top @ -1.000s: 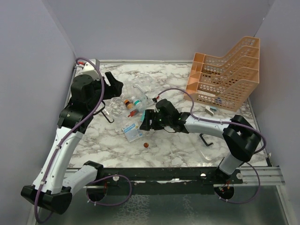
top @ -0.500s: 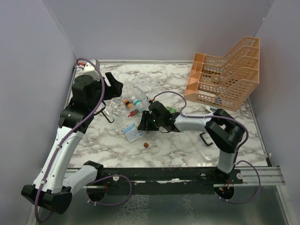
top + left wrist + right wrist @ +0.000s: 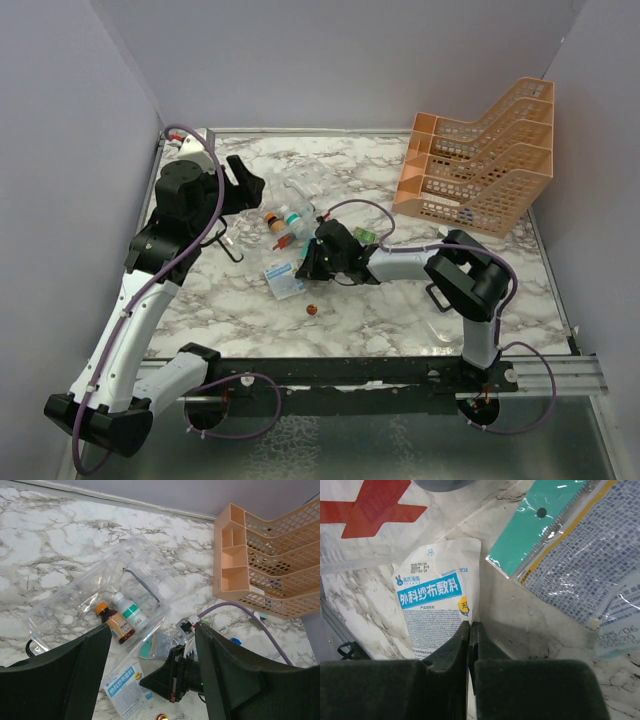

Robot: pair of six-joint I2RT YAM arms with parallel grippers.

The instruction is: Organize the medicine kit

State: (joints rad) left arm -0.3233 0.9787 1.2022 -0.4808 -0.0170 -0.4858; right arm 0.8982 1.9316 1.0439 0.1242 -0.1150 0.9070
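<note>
The medicine kit [image 3: 292, 197] [image 3: 65, 605] is a clear box lying on the marble. A brown bottle [image 3: 114, 623] and a white bottle [image 3: 131, 613] lie inside it. My left gripper [image 3: 246, 185] [image 3: 152, 630] hangs open above the kit and holds nothing. A white and blue sachet [image 3: 283, 281] [image 3: 125, 692] [image 3: 437, 605] lies in front of the kit. My right gripper [image 3: 303, 267] [image 3: 470, 630] is down at the marble, shut on that sachet's right edge. A teal and silver sachet [image 3: 159, 645] [image 3: 570, 545] lies just beyond the right gripper.
An orange mesh rack [image 3: 480, 160] [image 3: 270, 565] stands at the back right. A small round red-brown thing [image 3: 311, 309] lies near the front. A clear piece with a black handle [image 3: 440, 300] lies by the right arm. The clear kit box has a red cross [image 3: 365, 510] on it, beside the white and blue sachet.
The right arm has reached left to the white and blue sachet, and its jaws have gone from open to shut on the sachet's edge. The left arm has stayed in place.
</note>
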